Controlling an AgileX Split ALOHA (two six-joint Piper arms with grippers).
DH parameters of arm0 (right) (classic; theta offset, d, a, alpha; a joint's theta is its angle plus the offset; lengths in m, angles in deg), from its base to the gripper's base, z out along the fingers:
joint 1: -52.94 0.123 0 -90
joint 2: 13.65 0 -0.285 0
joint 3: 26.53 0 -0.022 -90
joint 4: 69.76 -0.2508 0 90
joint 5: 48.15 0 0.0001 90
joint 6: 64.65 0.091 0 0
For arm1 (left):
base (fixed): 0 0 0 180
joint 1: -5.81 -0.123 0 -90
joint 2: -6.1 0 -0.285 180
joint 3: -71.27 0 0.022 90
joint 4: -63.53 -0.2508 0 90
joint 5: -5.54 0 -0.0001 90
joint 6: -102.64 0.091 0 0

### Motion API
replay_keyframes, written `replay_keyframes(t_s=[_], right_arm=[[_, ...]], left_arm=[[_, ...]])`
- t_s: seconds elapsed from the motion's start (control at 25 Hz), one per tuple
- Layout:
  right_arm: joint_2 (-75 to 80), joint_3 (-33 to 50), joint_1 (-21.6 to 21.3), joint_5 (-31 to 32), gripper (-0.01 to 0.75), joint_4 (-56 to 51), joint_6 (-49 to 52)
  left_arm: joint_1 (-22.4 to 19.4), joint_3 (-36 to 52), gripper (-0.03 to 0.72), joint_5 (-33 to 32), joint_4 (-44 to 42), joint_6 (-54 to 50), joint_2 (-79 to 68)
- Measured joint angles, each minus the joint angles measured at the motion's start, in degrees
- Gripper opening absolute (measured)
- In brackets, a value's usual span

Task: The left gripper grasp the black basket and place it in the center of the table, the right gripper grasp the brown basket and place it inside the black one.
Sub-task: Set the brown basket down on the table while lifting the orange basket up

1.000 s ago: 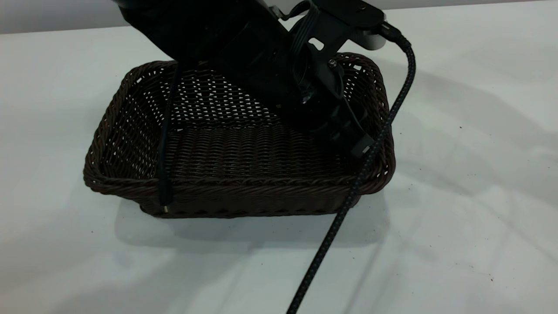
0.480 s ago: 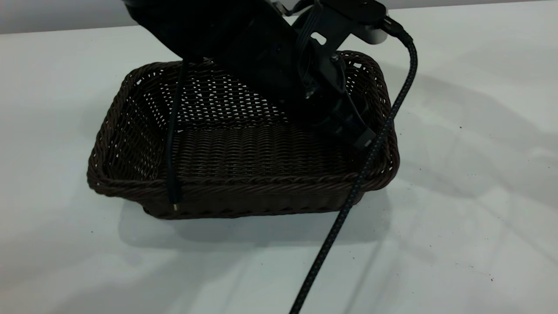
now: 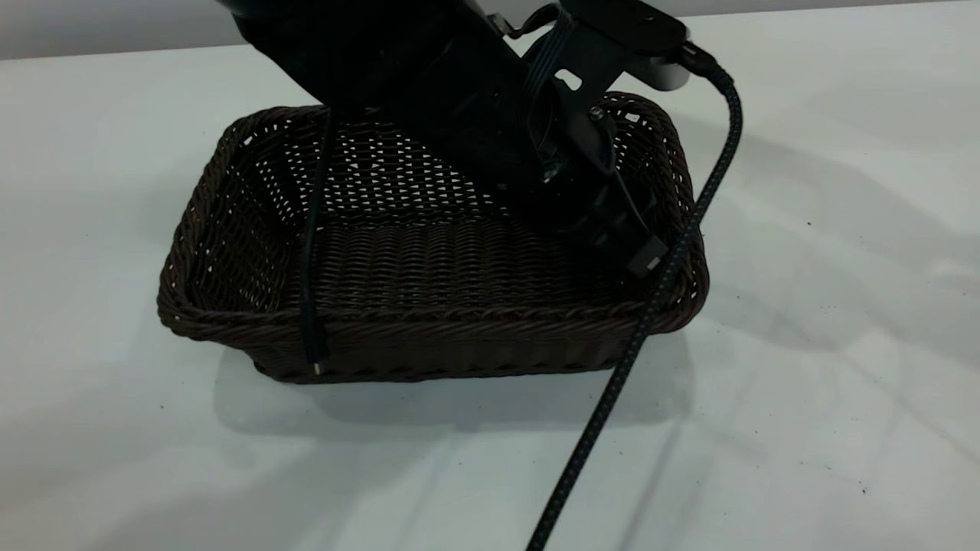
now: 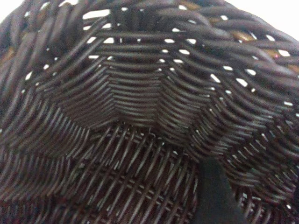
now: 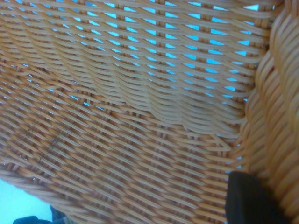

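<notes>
While your left gripper (image 3: 612, 229) is reaching into the black basket (image 3: 429, 252) at its right end, mid-table (image 3: 842, 344), a weak hold could be letting the wicker slip or tip. How far it is open is unclear. Your right gripper (image 5: 252, 200) is pressing close against the brown basket (image 5: 131, 116), its grip equally unclear.

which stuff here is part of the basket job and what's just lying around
Part of the job:
- black basket
- left gripper, reaching inside the basket's right end
- brown basket, seen close in the right wrist view
- table

Just lying about:
- braided cable draped over the rim
- thin black cable
</notes>
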Motion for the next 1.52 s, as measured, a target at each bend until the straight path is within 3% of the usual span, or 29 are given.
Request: replay_keyframes(t_s=[0.24, 0.48, 0.76, 1.16, 1.32, 1.52], right_arm=[[0.0, 0.0, 0.0, 0.0, 0.099, 0.0, -0.2], [0.0, 0.0, 0.0, -0.2, 0.099, 0.0, -0.2], [0.1, 0.0, -0.1, -2.5, 0.099, 0.1, 0.0], [2.9, -0.1, -6.2, -1.6, 0.099, 2.3, -0.1], [3.0, -0.1, -6.3, 1.3, 0.099, 2.5, -0.4], [3.0, -0.1, -6.3, 1.9, 0.099, 2.4, -0.3]], left_arm=[[-0.1, 0.1, 0.363, -1.7, -0.8, 0.0, 1.9], [-0.1, 0.1, 0.363, -5.8, -8.4, -4.5, 2.2], [-0.1, 0.1, 0.363, -10.9, -23.6, -17.2, 2.7], [-0.1, 0.1, 0.363, -20.5, -47.1, -36.5, 11.5], [-0.1, 0.1, 0.363, -26.5, -53.0, -40.2, 16.8], [-0.1, 0.1, 0.363, -27.6, -57.9, -42.8, 24.0]])
